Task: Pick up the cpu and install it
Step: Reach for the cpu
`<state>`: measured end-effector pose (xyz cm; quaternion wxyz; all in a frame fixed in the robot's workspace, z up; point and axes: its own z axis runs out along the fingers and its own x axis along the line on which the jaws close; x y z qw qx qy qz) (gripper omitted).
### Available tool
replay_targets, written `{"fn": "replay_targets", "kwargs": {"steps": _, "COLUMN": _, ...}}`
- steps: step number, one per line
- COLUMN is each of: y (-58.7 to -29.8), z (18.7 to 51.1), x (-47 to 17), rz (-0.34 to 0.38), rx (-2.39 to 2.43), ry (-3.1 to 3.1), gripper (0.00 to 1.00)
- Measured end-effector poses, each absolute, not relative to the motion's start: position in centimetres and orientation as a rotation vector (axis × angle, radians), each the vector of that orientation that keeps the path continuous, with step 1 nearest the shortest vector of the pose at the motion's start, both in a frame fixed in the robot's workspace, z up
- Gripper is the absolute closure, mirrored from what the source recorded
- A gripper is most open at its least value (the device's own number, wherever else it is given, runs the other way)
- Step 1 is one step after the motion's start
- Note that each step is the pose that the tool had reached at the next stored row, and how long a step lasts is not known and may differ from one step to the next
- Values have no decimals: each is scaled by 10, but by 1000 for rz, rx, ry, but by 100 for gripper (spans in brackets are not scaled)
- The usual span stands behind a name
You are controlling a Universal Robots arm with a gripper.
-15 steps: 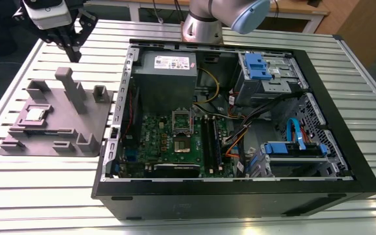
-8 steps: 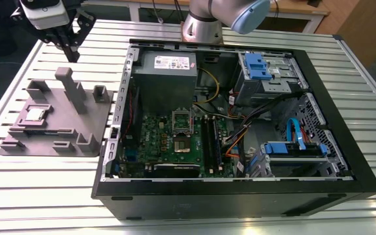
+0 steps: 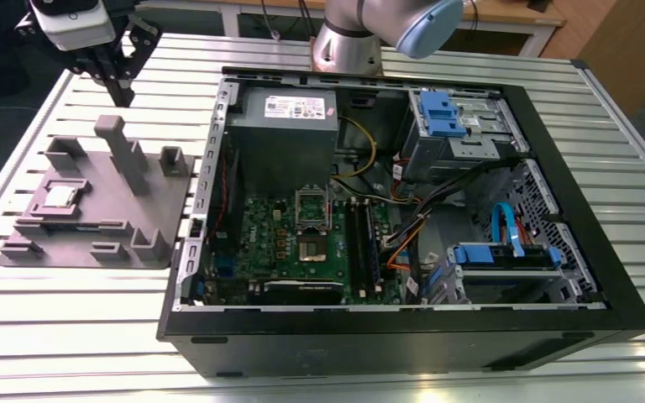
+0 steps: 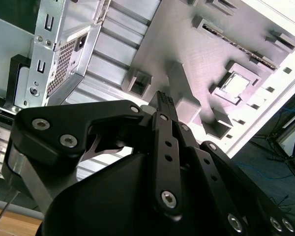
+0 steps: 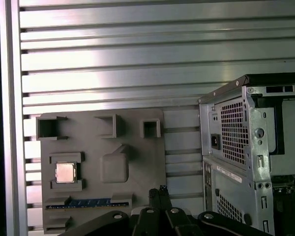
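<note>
cpu (image 3: 63, 196): lying flat, metal top up, in a square recess of the grey fixture (image 3: 177, 189), untouched, nothing over it. Framed on all sides by low walls of that recess in the first wrist view, with a long blue-green strip (image 5: 83, 202) slotted nearby along the same fixture.

Tool (image 3: 123, 96): hanging in the air at the exterior view's upper left, fingertips pointing down, above the far edge of the fixture and near its tall post (image 3: 121, 151). Fingers pressed together in both wrist views, with nothing between them. Well apart from the cpu, touching neither fixture nor tabletop (image 3: 76, 319).

Resting on the ribbed metal tabletop, at the exterior view's right of the fixture and just beside it: an open black computer case (image 3: 412, 340), side panel off. Inside, a green motherboard (image 3: 289, 252) with a square socket (image 3: 312, 206) near its middle, a grey metal box (image 3: 283, 126) beyond it, blue drive brackets (image 3: 440, 113) and loose cables toward the exterior view's right.
</note>
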<state>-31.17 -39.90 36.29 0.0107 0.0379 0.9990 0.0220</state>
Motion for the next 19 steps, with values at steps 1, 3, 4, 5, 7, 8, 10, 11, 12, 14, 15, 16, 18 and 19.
{"fn": "replay_targets", "kwargs": {"steps": 1, "y": -399, "z": 363, "x": -312, "rz": 69, "rx": 118, "ry": 3117, "gripper": 89}}
{"fn": "replay_targets", "kwargs": {"steps": 3, "y": -399, "z": 363, "x": -313, "rz": 69, "rx": 118, "ry": 3117, "gripper": 89}}
{"fn": "replay_targets", "kwargs": {"steps": 4, "y": -399, "z": 363, "x": -313, "rz": 69, "rx": 118, "ry": 3117, "gripper": 89}}
{"fn": "replay_targets", "kwargs": {"steps": 5, "y": -399, "z": 363, "x": -313, "rz": 69, "rx": 118, "ry": 3117, "gripper": 89}}
{"fn": "replay_targets", "kwargs": {"steps": 7, "y": -399, "z": 363, "x": -313, "rz": 69, "rx": 118, "ry": 3117, "gripper": 89}}
{"fn": "replay_targets", "kwargs": {"steps": 8, "y": -399, "z": 363, "x": -314, "rz": 69, "rx": 118, "ry": 3117, "gripper": 89}}
{"fn": "replay_targets", "kwargs": {"steps": 10, "y": -399, "z": 363, "x": -314, "rz": 69, "rx": 118, "ry": 3117, "gripper": 89}}
{"fn": "replay_targets", "kwargs": {"steps": 11, "y": -399, "z": 363, "x": -314, "rz": 69, "rx": 118, "ry": 3117, "gripper": 89}}
{"fn": "replay_targets", "kwargs": {"steps": 12, "y": -399, "z": 363, "x": -314, "rz": 69, "rx": 118, "ry": 3117, "gripper": 89}}
{"fn": "replay_targets", "kwargs": {"steps": 14, "y": -399, "z": 363, "x": -315, "rz": 69, "rx": 118, "ry": 3117, "gripper": 89}}
{"fn": "replay_targets", "kwargs": {"steps": 15, "y": -399, "z": 363, "x": -315, "rz": 69, "rx": 118, "ry": 3117, "gripper": 89}}
{"fn": "replay_targets", "kwargs": {"steps": 16, "y": -399, "z": 363, "x": -315, "rz": 69, "rx": 118, "ry": 3117, "gripper": 89}}
{"fn": "replay_targets", "kwargs": {"steps": 18, "y": -399, "z": 363, "x": -316, "rz": 69, "rx": 118, "ry": 3117, "gripper": 89}}
{"fn": "replay_targets", "kwargs": {"steps": 19, "y": -399, "z": 363, "x": -316, "rz": 69, "rx": 118, "ry": 3117, "gripper": 89}}
